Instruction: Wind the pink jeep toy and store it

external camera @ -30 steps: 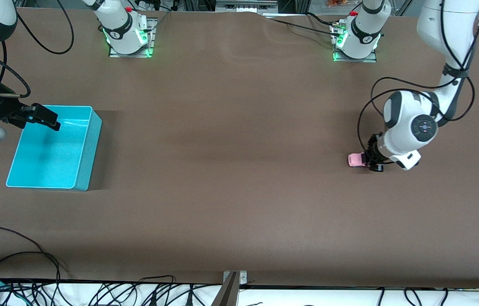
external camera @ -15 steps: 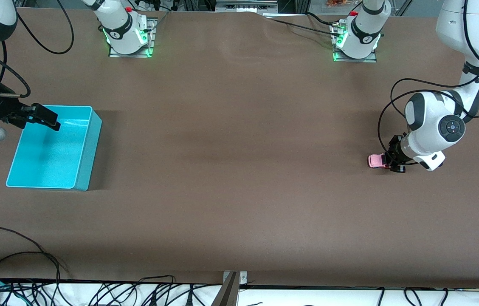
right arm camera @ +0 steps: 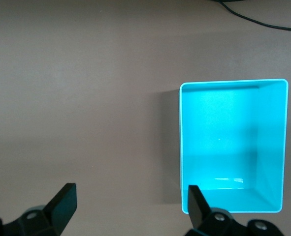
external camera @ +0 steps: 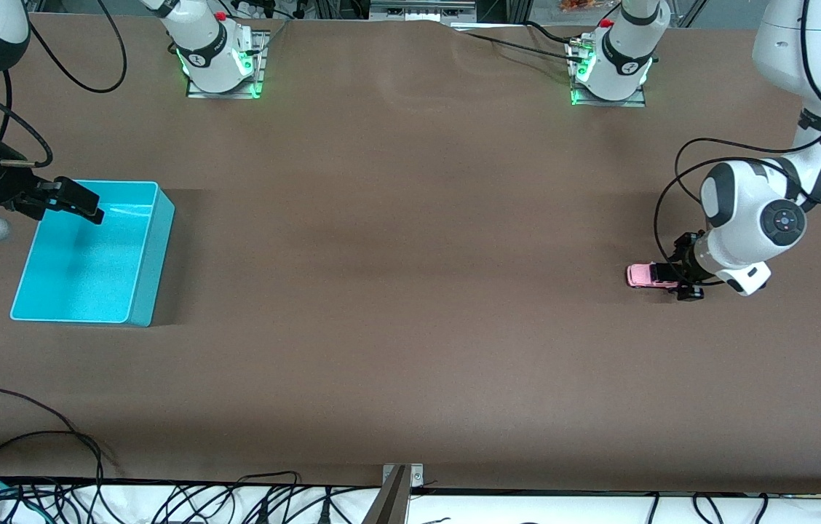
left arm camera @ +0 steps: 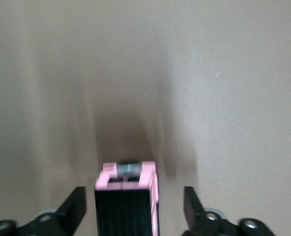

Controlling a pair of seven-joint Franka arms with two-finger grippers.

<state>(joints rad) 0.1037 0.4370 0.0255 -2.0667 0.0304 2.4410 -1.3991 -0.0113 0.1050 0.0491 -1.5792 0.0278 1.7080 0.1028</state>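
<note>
The pink jeep toy [external camera: 642, 275] stands on its wheels on the brown table, toward the left arm's end. My left gripper [external camera: 678, 281] sits low at its rear end, open. In the left wrist view the jeep [left arm camera: 128, 196], pink with a black roof, lies between the two fingers [left arm camera: 76, 209] with a gap on each side. My right gripper [external camera: 81, 201] hangs open and empty over the rim of the turquoise bin [external camera: 163, 211] at the right arm's end. The right wrist view shows the bin [right arm camera: 182, 147] with nothing inside, beside the right gripper [right arm camera: 130, 196].
The brown table [external camera: 410, 291] stretches bare between the jeep and the bin. Both arm bases [external camera: 217, 58] stand along the edge farthest from the front camera. Loose cables [external camera: 32, 437] lie at the nearest edge.
The left arm dragged the jeep along the table toward the left arm's end, then its fingers parted from the toy. The right arm has not moved.
</note>
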